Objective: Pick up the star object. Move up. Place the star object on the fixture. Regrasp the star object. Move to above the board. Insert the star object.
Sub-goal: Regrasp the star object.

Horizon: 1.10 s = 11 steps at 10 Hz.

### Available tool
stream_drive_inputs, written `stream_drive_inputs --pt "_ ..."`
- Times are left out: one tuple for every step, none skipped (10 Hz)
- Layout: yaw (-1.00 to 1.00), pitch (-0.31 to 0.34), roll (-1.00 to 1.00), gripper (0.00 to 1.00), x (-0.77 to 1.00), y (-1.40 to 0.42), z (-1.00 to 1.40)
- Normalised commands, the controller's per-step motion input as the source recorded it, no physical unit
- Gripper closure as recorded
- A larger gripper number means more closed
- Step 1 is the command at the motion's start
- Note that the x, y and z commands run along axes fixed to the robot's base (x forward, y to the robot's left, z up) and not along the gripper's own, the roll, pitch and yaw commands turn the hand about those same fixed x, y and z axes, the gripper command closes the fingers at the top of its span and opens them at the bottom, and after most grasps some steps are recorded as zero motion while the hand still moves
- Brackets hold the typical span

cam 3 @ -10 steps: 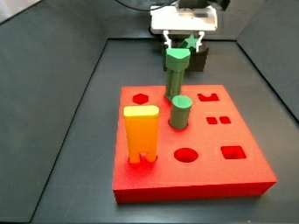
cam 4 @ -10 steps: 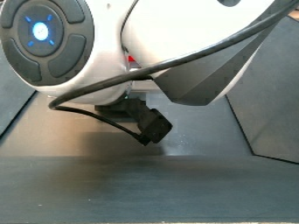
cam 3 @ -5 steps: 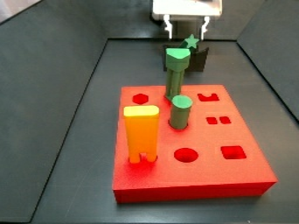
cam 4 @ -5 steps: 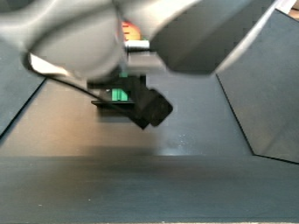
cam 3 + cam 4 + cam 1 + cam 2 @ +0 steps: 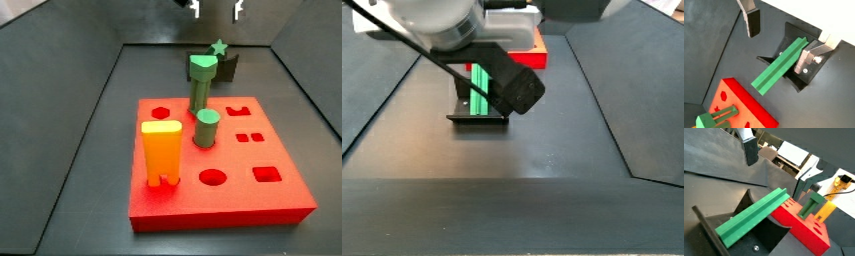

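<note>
The slender green ridged bar, the star object (image 5: 781,65), leans tilted in the dark L-shaped fixture (image 5: 801,82), its long axis slanting up from the bracket's base. The gripper (image 5: 784,31) hangs above it with fingers spread and nothing between them; one silver finger (image 5: 750,18) stands well clear, the other just beside the bar's upper end. A side view shows the bar's star-shaped tip (image 5: 218,47) behind the tall green peg (image 5: 201,80) on the red holed board (image 5: 214,160), the fingertips barely in frame, so their gap is hard to judge there.
</note>
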Motion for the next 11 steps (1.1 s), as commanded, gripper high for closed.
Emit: stream_drive_inputs --pt "0.03 0.049 1.00 0.00 0.00 -1.00 0.82" --pt "0.03 0.044 1.00 0.00 -0.02 -1.00 0.81" --pt "0.02 0.032 1.00 0.00 -0.05 -1.00 0.76" --pt "0.02 0.029 1.00 0.00 -0.05 -1.00 0.70" --pt "0.02 0.028 1.00 0.00 -0.04 -1.00 0.58" --pt "0.02 0.028 1.00 0.00 -0.04 -1.00 0.48" --pt "0.02 0.027 1.00 0.00 -0.02 -0.73 0.27" --pt "0.02 0.026 1.00 0.00 -0.01 -0.58 0.19" --pt "0.03 0.023 1.00 0.00 -0.01 -0.28 0.09" --pt "0.03 0.021 1.00 0.00 0.00 -0.09 0.05" --pt "0.03 0.019 1.00 0.00 0.00 -0.05 0.03"
